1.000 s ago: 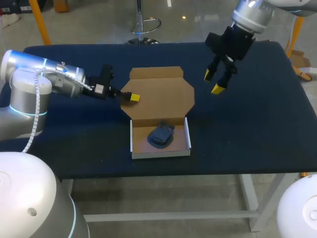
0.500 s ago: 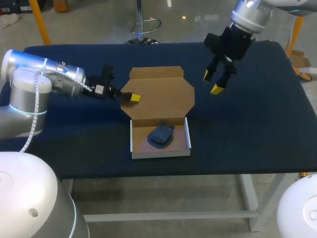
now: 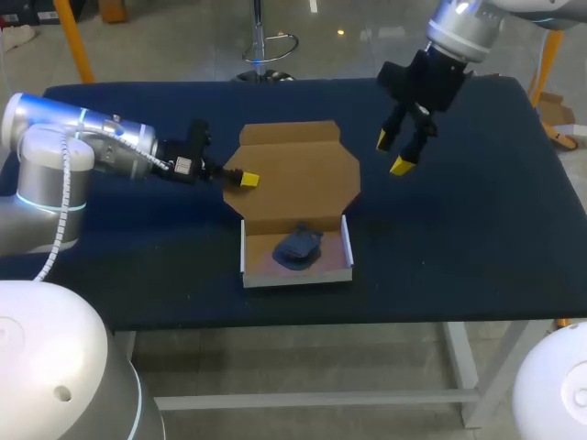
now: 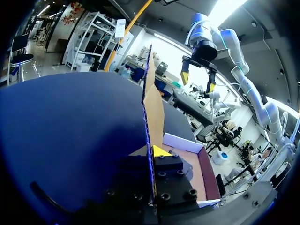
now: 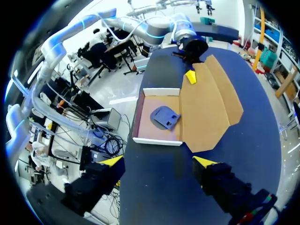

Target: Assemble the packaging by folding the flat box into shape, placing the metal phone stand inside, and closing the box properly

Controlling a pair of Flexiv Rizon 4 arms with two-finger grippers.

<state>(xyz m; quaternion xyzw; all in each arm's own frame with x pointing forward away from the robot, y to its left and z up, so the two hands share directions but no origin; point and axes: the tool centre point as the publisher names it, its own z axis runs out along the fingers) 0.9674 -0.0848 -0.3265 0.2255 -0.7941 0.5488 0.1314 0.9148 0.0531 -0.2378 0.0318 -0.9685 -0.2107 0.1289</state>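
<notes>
The cardboard box lies open in the middle of the table, a shallow white-walled tray (image 3: 298, 280) with its brown lid (image 3: 303, 174) spread out behind it. The dark metal phone stand (image 3: 298, 247) rests inside the tray. My left gripper (image 3: 240, 180) is shut on the lid's left edge. In the left wrist view the lid (image 4: 152, 105) runs edge-on between the fingers, with the tray (image 4: 180, 139) beside it. My right gripper (image 3: 396, 152) hangs open above the table, behind and right of the lid. Its view looks down on the phone stand (image 5: 165, 116), tray (image 5: 157, 141) and lid (image 5: 211, 103).
The dark blue tablecloth (image 3: 459, 229) covers the whole table. Bare cloth lies to the right of the box, and to the left of it under my left arm (image 3: 110, 147). The table's front edge runs just below the tray.
My left gripper's fingers have closed onto the lid's left edge, and the tray's front has tipped up slightly. The right arm has stayed where it was.
</notes>
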